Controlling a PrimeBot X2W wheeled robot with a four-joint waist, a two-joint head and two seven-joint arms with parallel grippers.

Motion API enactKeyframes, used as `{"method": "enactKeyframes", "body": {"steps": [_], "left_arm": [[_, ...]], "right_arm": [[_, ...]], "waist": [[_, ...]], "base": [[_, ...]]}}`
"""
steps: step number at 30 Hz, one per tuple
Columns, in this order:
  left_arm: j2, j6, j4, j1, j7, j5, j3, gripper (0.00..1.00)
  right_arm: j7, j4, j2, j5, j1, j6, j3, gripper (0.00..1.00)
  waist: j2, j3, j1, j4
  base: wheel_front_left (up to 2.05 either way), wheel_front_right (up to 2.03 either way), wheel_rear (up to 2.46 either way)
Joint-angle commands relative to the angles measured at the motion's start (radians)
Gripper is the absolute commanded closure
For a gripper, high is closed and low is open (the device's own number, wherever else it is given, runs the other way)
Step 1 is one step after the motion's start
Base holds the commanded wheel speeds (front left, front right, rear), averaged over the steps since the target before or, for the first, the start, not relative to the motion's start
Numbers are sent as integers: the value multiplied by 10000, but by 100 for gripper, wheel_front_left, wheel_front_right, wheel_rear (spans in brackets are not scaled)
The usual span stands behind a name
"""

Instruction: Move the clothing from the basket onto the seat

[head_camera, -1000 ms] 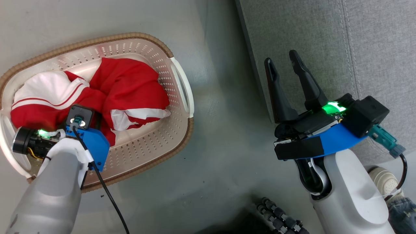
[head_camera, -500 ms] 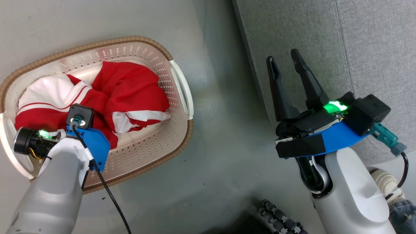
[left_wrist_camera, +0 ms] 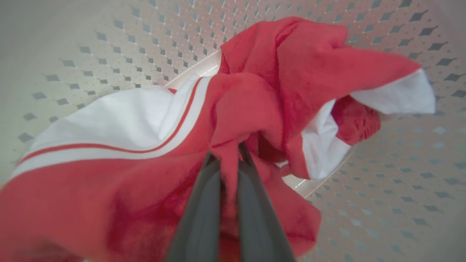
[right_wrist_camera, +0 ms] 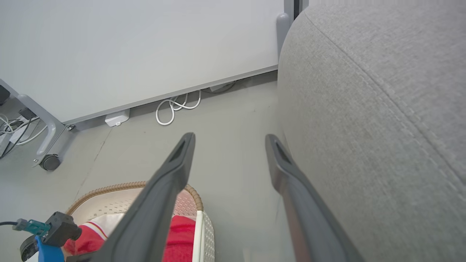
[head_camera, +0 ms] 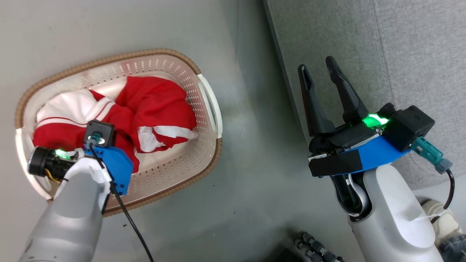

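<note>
The red and white clothing (head_camera: 153, 105) lies bunched in the cream basket (head_camera: 209, 105) on the floor at the left. My left arm reaches down into the basket, and my left gripper (left_wrist_camera: 226, 153) is shut on a fold of the red clothing (left_wrist_camera: 255, 105), with the fabric pinched between its dark fingers (left_wrist_camera: 204, 203). My right gripper (head_camera: 315, 63) hovers open and holds nothing, at the front edge of the light grey seat (head_camera: 400, 54). From the right wrist, my right gripper (right_wrist_camera: 229, 136) points along the floor between the seat (right_wrist_camera: 382, 109) and the basket (right_wrist_camera: 120, 187).
A person's pale shoe (head_camera: 446, 222) stands at the lower right by the seat. A black ribbed object (head_camera: 316, 247) lies at the bottom edge. By the far wall are white cables (right_wrist_camera: 178, 105) and a wheeled stand leg (right_wrist_camera: 49, 162). Bare grey floor separates basket and seat.
My left gripper has shut on the red fabric. The head view has shifted, so the basket sits further right and lower in it. My right gripper has stayed open in place.
</note>
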Motion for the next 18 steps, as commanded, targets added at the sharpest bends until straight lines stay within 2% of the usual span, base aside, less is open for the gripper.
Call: {"method": "enactKeyframes", "body": {"steps": [1, 8, 18], "left_arm": [[-70, -51, 4, -65, -101, -34, -55, 100], [-653, -164, 169, 246, -487, -210, -211, 100], [-1482, -423, 250, 1047, -966, -664, -423, 100]], "right_arm": [[-55, 35, -22, -70, -107, 4, -35, 0], [-55, 374, -23, -385, 259, 4, -276, 0], [-47, 1291, -30, -1026, 1180, 4, -643, 0]], "waist": [[0, -213, 0, 78], [0, -1574, 0, 537], [0, -4372, 0, 1529]], "base": [[0, 0, 0], [0, 0, 0], [0, 0, 0]]}}
